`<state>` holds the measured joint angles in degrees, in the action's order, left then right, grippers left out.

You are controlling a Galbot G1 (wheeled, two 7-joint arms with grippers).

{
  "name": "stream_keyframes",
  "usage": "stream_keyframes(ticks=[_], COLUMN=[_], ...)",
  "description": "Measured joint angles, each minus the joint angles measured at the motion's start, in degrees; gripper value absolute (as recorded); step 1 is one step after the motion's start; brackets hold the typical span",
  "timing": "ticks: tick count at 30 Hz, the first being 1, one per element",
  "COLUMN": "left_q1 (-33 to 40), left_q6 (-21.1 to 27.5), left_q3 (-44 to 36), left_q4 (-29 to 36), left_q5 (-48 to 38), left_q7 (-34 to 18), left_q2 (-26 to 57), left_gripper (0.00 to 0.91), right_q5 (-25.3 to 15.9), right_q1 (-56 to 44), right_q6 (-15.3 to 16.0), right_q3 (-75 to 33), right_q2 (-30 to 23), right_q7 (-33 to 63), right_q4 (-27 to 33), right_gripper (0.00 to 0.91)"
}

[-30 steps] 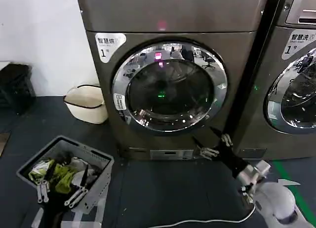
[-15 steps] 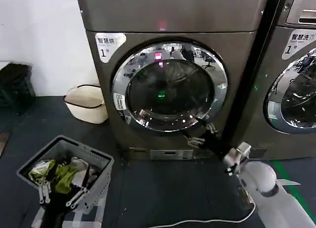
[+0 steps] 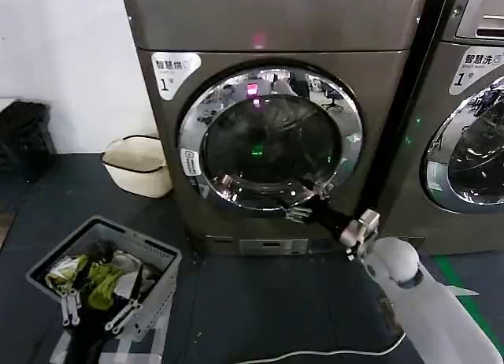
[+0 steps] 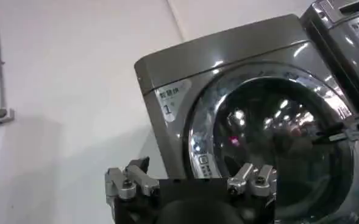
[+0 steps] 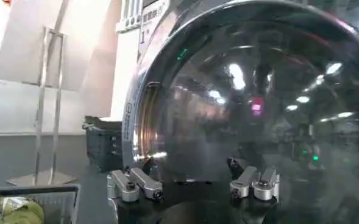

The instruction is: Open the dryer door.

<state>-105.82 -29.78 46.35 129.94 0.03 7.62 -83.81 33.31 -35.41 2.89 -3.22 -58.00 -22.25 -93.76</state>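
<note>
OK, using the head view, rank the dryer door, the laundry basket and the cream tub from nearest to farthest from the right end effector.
1. Dryer door: the right end effector sits open at its lower chrome rim.
2. Cream tub: on the floor, left of the dryer by the wall.
3. Laundry basket: lower left, on the floor.

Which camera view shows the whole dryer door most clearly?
The head view: the dryer door shows complete, shut. The left wrist view shows most of it at an angle; the right wrist view shows only its glass and part of the ring, up close.
</note>
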Motion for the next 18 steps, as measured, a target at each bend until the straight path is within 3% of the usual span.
stream_keyframes(ticks=[18], left_q1=[0.4], left_q6=[0.0], left_q3=[0.0], left_q4=[-0.2], left_q5=[0.0], left_q7=[0.3], left_q2=[-0.5], left_gripper=[0.907], right_q5=[-0.3], right_q1=[8.9], right_q6=[0.0], right_q3=[7.3], right_q2=[-4.9], right_q7=[0.2], right_q4=[5.6], right_gripper=[0.907])
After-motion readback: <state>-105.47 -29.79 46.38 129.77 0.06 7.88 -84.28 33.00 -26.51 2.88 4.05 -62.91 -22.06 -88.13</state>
